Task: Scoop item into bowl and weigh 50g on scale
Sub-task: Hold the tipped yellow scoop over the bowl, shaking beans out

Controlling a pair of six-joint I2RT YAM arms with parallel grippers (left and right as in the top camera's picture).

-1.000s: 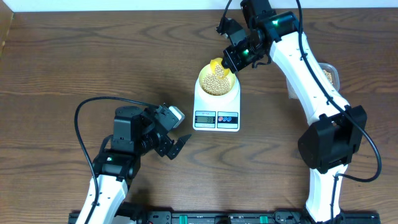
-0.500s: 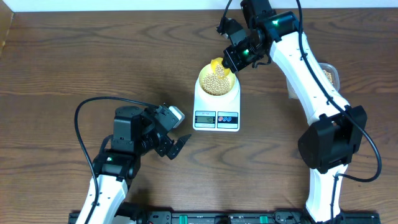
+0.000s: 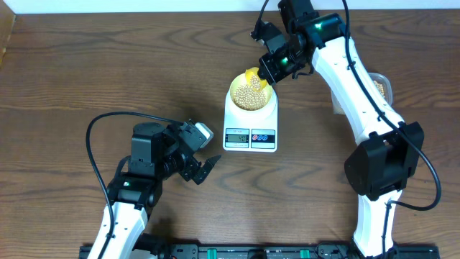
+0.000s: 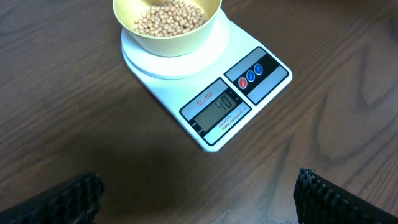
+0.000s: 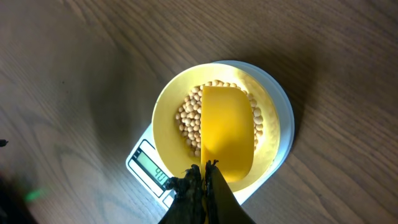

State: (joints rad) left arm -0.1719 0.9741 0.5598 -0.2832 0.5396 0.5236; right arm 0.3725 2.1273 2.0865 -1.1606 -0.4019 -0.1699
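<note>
The white scale (image 3: 250, 122) stands mid-table with the pale yellow-green bowl (image 3: 251, 93) on its top. The bowl holds many tan beans (image 3: 249, 91). The scale's display reads about 40 in the left wrist view (image 4: 222, 104). My right gripper (image 5: 204, 174) is shut on the handle of a yellow scoop (image 5: 227, 137), held over the bowl (image 5: 168, 112) and its beans (image 5: 189, 121); it is at the bowl's far right rim in the overhead view (image 3: 277, 65). My left gripper (image 3: 205, 169) is open and empty, well above the table just left of the scale. Its view shows the bowl (image 4: 166, 38) and beans (image 4: 169, 15).
A clear plastic tub with more beans (image 3: 382, 88) sits at the right edge, partly hidden behind the right arm. A black cable (image 3: 108, 122) loops in the air beside the left arm.
</note>
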